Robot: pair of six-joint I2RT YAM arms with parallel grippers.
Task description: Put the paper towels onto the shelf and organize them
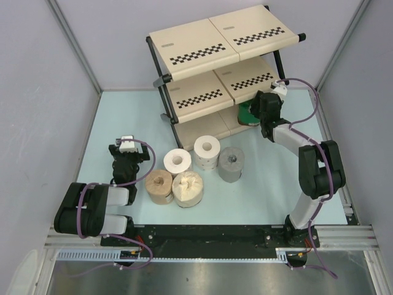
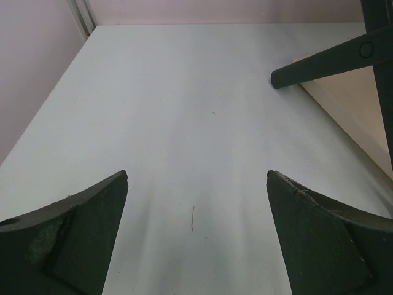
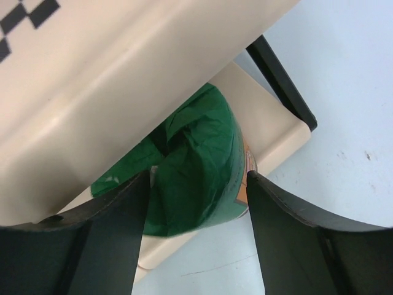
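Left tool (image 2: 196,178) hangs released above the worktop (image 1: 270,184), near five loose rolls (image 1: 187,187). Right tool (image 3: 198,175), jaws parted, faces the green roll (image 3: 202,147) resting on the shelf (image 3: 276,132) bottom tier. I would withdraw straight and level, avoiding any nudge.

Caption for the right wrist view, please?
Open right gripper facing the green roll on the lowest tier of the shelf.
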